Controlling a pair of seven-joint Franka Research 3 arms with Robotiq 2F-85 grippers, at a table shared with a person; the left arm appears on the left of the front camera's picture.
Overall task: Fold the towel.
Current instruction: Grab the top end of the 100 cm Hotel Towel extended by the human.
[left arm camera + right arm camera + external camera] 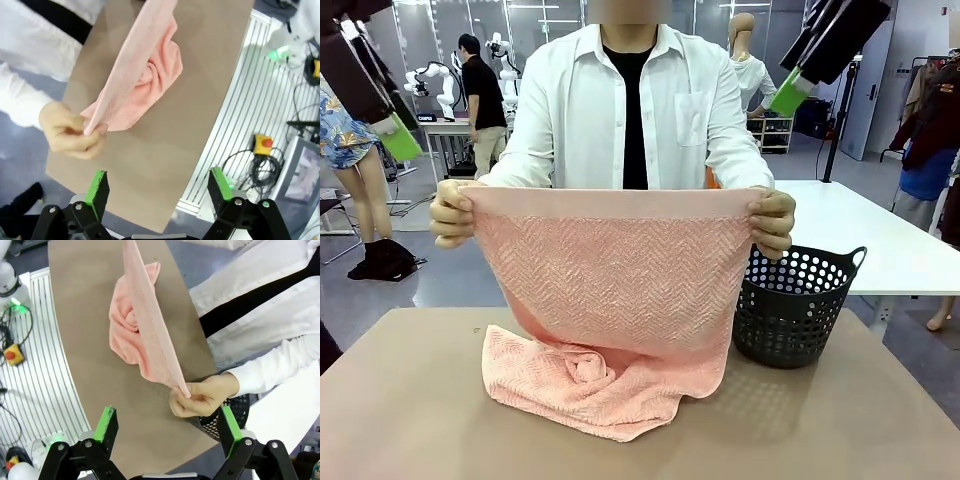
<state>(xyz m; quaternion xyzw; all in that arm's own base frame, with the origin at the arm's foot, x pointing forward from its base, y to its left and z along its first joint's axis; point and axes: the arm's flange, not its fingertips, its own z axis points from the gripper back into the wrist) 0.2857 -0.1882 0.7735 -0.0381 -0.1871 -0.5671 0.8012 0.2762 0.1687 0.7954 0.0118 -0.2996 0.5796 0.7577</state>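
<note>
My left gripper (159,186) hangs high above the near-left edge of the tan tabletop (400,400), jaws spread wide and holding nothing. Below it, the person's hand (450,213) on that side pinches one top corner of the salmon-pink terry towel with the zigzag weave (620,270). The towel is stretched taut at chest height, and its lower part lies in a crumpled, twisted heap on the table. The other hand (775,220) pinches the opposite corner, just above the black perforated plastic basket (790,310) that stands beside the towel. My right gripper (169,422) hovers over that end, also fully open and empty. I think the main risk is a jaw closing on fingers rather than cloth if I go for the held corners. The twisted heap could also fold in crooked, or my right arm could knock the basket on its way down.
</note>
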